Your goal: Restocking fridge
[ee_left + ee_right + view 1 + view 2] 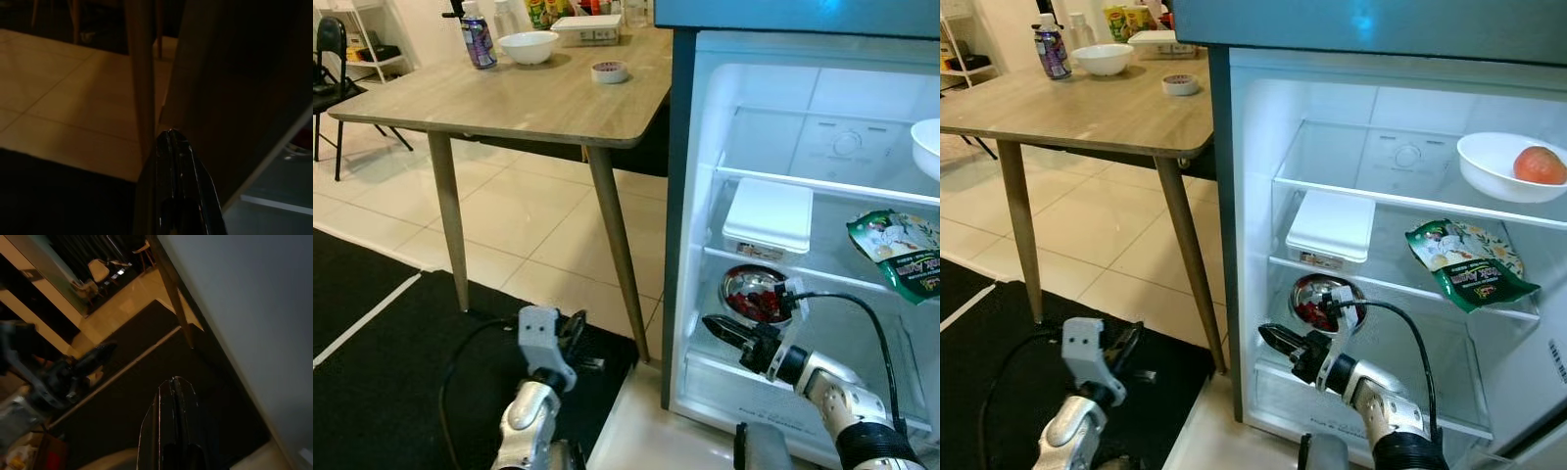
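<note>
- 2 grippers, both empty: the right gripper [717, 326] sits lower centre of the frame, just in front of the fridge [1234, 245], fingers pressed together and holding nothing — I judge it between loads.
- The left gripper [576, 333], lower left, hangs idle over the dark mat [382, 392], fingers likewise together.
- Inside the fridge, centre right: a steel bowl [1324, 299] with something red, a white lidded box [1332, 227] one shelf above, a green packet [1464, 262] to its right.
- Upper right: a white bowl [1494, 168] holding 1 reddish fruit [1540, 164].
- Upper left, the table [538, 98] carries another bowl [529, 45] and bottle [478, 37] — probably stock waiting.
</note>
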Available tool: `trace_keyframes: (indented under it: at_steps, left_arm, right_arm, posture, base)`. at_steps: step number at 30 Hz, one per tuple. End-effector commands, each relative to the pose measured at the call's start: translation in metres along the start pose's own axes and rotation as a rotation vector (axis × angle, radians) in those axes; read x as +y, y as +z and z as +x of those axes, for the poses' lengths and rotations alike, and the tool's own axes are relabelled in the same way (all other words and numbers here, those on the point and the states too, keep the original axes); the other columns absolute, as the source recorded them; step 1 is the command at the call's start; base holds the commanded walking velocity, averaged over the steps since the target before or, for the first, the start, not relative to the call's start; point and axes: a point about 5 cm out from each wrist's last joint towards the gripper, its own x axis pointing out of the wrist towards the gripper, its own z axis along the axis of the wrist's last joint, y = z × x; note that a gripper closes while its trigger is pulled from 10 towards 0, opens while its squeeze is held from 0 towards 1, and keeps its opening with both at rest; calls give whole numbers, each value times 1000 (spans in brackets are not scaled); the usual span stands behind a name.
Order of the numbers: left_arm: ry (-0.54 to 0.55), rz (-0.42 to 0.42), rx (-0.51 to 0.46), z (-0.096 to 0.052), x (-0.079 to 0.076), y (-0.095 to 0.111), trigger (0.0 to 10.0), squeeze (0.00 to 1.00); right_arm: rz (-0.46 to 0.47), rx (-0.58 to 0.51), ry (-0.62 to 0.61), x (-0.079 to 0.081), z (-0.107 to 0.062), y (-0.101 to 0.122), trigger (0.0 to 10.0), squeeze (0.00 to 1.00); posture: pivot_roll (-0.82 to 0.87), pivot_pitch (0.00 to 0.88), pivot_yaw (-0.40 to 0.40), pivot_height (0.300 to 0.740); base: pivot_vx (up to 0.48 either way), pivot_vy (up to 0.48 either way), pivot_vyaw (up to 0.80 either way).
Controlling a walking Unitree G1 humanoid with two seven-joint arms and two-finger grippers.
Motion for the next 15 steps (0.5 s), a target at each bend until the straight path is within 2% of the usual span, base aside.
trace_keyframes:
  at_steps: [1, 3, 6, 10, 12, 15]
  left_arm:
    - [97, -27, 61, -16, 21, -12, 10000, 0]
    - [129, -42, 74, -19, 26, -15, 10000, 0]
    - [236, -69, 155, -35, 45, -29, 10000, 0]
    - [267, -76, 185, -41, 50, -33, 10000, 0]
    - [333, -81, 260, -56, 61, -43, 10000, 0]
    - [365, -85, 290, -64, 66, -48, 10000, 0]
  right_arm:
    - [16, 1, 48, 5, 6, -1, 10000, 0]
    - [26, 2, 46, 5, 8, -3, 10000, 0]
    - [71, 3, -98, -5, 9, -13, 10000, 0]
    - [84, -6, -141, -9, 7, -14, 10000, 0]
    - [101, -4, -196, -13, 2, -19, 10000, 0]
    - [110, -3, -200, -14, -1, -22, 10000, 0]
  posture:
    - [-32, 0, 36, 386]
    - [-32, 0, 36, 391]
    - [-30, 0, 31, 411]
    - [-30, 0, 31, 420]
    - [-30, 0, 31, 435]
    - [-32, 0, 34, 455]
  base:
    - [0, 0, 0]
    - [0, 0, 0]
    - [0, 0, 0]
    - [0, 0, 0]
    - [0, 0, 0]
    - [0, 0, 0]
